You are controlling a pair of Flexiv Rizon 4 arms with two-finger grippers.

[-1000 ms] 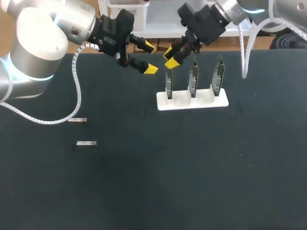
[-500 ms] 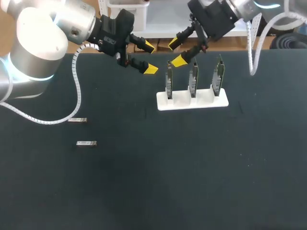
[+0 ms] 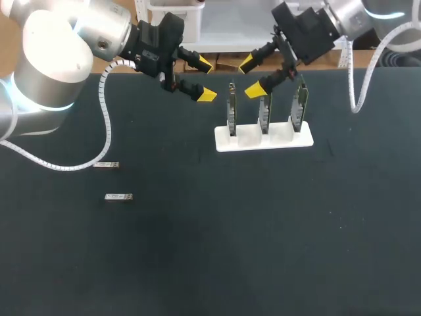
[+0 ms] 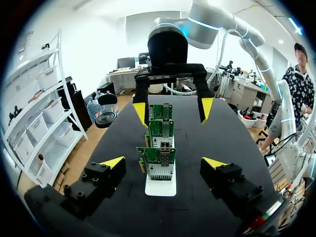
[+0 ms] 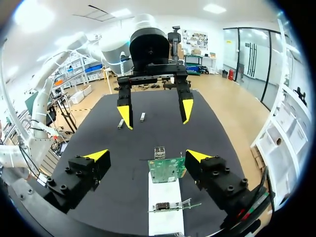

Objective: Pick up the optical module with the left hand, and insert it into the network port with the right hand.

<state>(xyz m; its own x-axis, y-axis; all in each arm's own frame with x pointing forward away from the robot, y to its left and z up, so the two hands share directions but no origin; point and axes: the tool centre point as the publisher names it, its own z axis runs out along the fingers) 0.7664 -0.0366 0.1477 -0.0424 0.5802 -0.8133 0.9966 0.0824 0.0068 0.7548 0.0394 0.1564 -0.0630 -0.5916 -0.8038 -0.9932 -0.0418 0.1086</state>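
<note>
The right gripper (image 3: 252, 77) is spread wide and holds nothing. In the last second it has drawn back from the leftmost network card (image 3: 231, 112) and slid toward its own side, so its yellow tips now hang above and just behind the middle card (image 3: 264, 113) in the white stand (image 3: 263, 141). The left gripper (image 3: 206, 79) has not moved at all. It waits at the far edge of the table (image 3: 230, 230), a little way from the stand, its fingers also apart and empty. Both optical modules, the farther one (image 3: 106, 165) and the nearer one (image 3: 119, 197), lie flat on the dark table well apart from either gripper, exactly where they were before. I judge from this that the picking up has not started. The right arm seems to be only clearing away from the cards, and the left arm must first go down to one module before anything can be inserted in a port.
</note>
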